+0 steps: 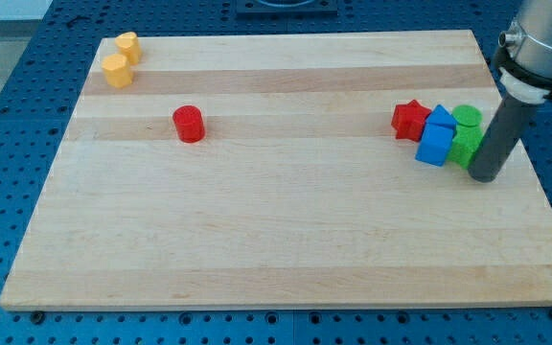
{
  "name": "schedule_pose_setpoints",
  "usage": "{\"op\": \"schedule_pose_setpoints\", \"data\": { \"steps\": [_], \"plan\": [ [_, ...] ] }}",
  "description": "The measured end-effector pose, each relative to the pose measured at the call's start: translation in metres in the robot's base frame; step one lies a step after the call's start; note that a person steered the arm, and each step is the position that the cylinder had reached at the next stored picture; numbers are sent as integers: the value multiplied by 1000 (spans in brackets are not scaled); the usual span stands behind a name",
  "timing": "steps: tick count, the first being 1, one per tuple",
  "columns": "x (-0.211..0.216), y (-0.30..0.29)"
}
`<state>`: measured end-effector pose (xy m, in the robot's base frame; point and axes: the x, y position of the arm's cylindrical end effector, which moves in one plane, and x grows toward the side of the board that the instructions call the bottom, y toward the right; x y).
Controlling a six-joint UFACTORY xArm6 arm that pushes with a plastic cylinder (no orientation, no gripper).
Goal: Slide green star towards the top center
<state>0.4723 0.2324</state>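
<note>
The green star [465, 147] lies at the view's right, partly hidden behind my rod. It touches a blue block [434, 144] on its left, and a green cylinder [467, 118] sits just above it. A second blue block [442, 117] and a red star [410, 120] complete this cluster. My tip [485, 177] rests on the board at the green star's lower right, touching or almost touching it.
A red cylinder [189, 124] stands left of centre. Two yellow blocks [126, 45] [116, 70] sit at the top left corner. The wooden board [286, 230] ends close to the right of my tip, with blue perforated table around it.
</note>
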Motion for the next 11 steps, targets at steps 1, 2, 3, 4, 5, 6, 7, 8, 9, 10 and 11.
{"op": "schedule_pose_setpoints", "data": {
  "steps": [1, 2, 3, 4, 5, 6, 7, 8, 9, 10, 11],
  "plan": [
    [-9, 26],
    [-31, 43],
    [-49, 39],
    [-49, 13],
    [-19, -23],
    [28, -62],
    [58, -82],
    [59, -44],
    [43, 17],
    [12, 27],
    [10, -23]
  ]
}}
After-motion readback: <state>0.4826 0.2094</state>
